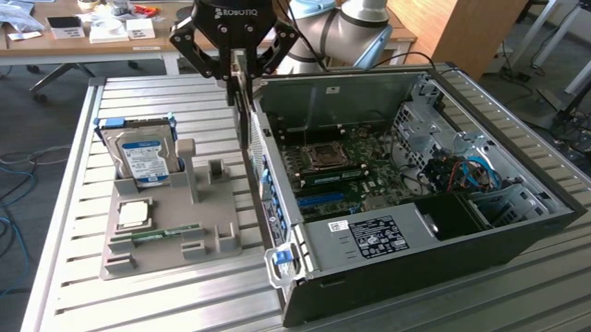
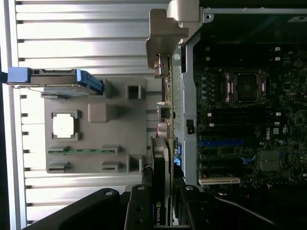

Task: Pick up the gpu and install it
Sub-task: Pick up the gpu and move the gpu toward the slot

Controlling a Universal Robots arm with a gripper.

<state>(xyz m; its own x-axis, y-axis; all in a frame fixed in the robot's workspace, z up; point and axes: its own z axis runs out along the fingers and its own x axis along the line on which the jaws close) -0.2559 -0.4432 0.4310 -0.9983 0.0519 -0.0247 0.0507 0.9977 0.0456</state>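
One slatted metal table (image 1: 157,304), gpu (image 2: 161,167) in fingers (image 2: 139,211), wooden desk (image 1: 83,45) behind.

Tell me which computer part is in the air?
The thin black gpu card with a pale metal bracket, gripped by the black gripper. The silver hard drive, square chip and green memory stick sit in the grey holder.

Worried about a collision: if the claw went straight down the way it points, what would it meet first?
Probably the computer case's side wall: the gpu held in the claw hangs right along that wall's top edge, perhaps just outside it; depth is unclear.
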